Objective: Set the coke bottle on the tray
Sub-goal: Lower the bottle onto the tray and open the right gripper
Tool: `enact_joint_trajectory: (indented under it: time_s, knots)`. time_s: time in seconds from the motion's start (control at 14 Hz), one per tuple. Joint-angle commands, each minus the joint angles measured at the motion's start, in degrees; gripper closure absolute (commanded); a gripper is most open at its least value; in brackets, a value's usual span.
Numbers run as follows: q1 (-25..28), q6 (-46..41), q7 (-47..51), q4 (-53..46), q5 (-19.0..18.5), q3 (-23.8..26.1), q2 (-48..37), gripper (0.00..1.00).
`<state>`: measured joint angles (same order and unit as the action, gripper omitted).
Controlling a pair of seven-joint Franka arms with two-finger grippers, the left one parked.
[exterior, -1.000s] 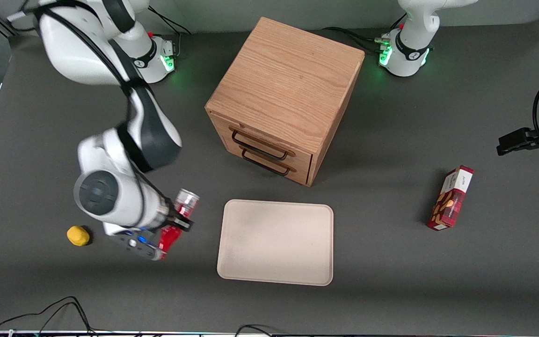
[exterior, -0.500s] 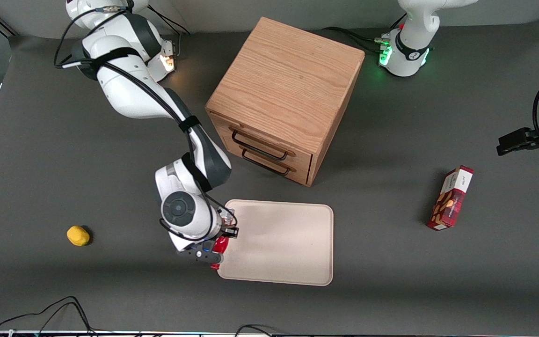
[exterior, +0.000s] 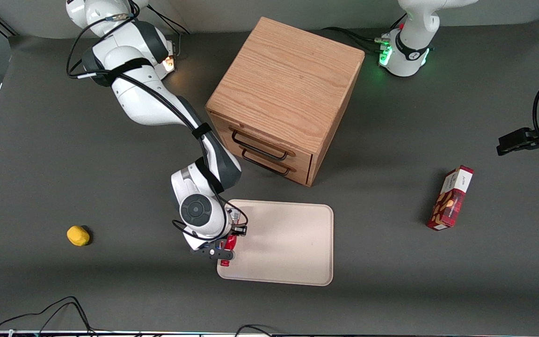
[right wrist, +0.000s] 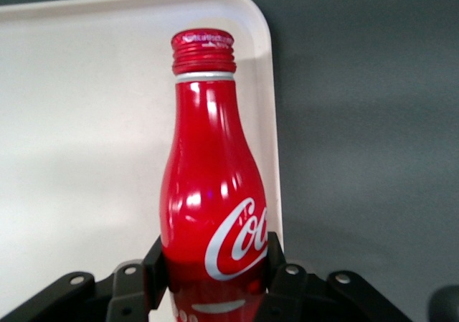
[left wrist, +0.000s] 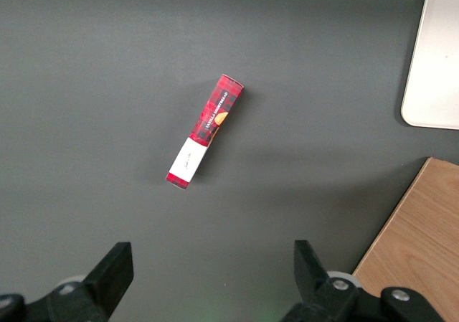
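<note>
My right gripper is shut on the coke bottle, a slim red bottle with white script logo and red cap. In the front view only a small red part shows under the wrist, over the tray's end nearest the working arm. In the right wrist view the bottle sits between my black fingers, cap pointing away, over the tray's rounded corner. The tray is large, flat and beige, in front of the wooden drawer cabinet. I cannot tell whether the bottle touches the tray.
A wooden cabinet with two drawers stands farther from the front camera than the tray. A yellow lemon-like object lies toward the working arm's end. A red snack box lies toward the parked arm's end, also in the left wrist view.
My right arm has carried the coke bottle from beside the yellow object sideways to the tray's edge, then slightly further over the tray. The bottle stays gripped.
</note>
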<state>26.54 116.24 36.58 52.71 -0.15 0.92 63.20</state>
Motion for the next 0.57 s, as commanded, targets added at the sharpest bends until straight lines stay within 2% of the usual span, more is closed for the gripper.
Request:
enact_joint_trajectory:
  time_s: [0.0,0.14,0.21,0.29,0.36,0.5]
  knots:
    - [1.1,0.1,-1.9,-2.9,-0.4,-1.4,1.5,1.00]
    - [1.1,0.1,-1.9,-2.7,-0.6,-1.8,1.4,1.00]
    - [1.1,0.1,-1.9,-2.7,-0.6,-1.8,1.4,0.81]
    - [1.1,0.1,-1.9,-2.7,-0.7,-1.9,1.4,0.46]
    - [1.1,0.1,-1.7,-2.6,-0.7,-1.9,1.4,0.00]
    - [1.4,0.0,-1.2,-2.6,-1.1,-2.0,1.4,0.00]
